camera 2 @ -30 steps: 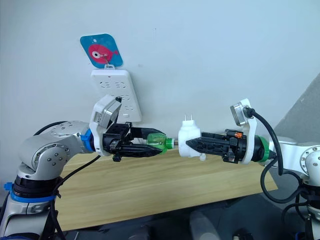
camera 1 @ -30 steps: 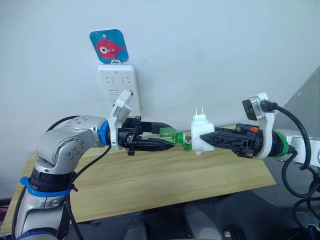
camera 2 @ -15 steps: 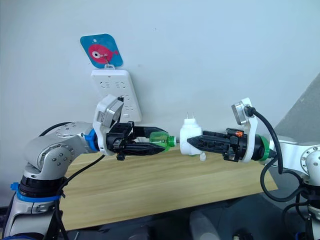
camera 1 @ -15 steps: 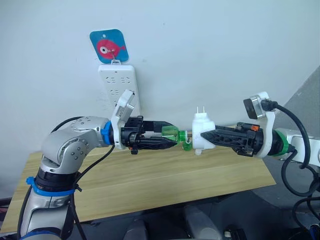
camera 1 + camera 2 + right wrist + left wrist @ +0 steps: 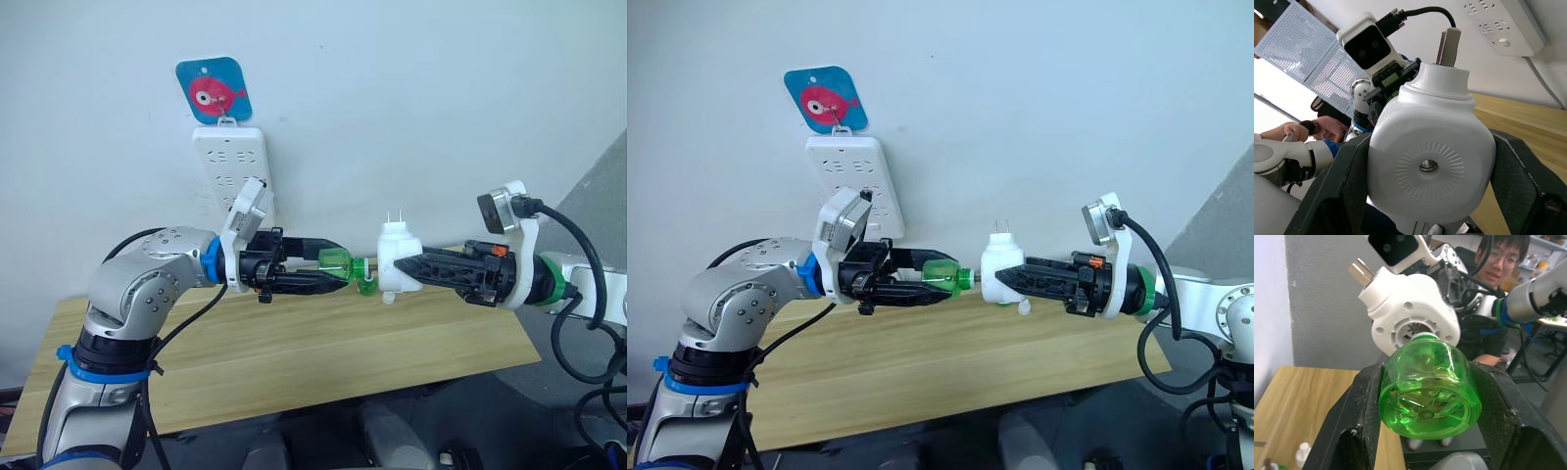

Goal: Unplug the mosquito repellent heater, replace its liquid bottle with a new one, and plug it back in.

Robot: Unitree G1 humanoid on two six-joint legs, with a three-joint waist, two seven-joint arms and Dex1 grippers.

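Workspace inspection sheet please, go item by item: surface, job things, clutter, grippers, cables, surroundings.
Surface: wooden table, bare wood below the arms.
Job's things: mosquito repellent heater unplugged, held in the air, prongs up; green bottle with its neck at the heater's socket.
Clutter: small white cap on the table.
Grippers: left gripper shut on the green bottle; right gripper shut on the heater.
Cables: black cable looping off the right wrist.
Surroundings: white power strip on the wall under a blue fish tag; a person seated beyond.
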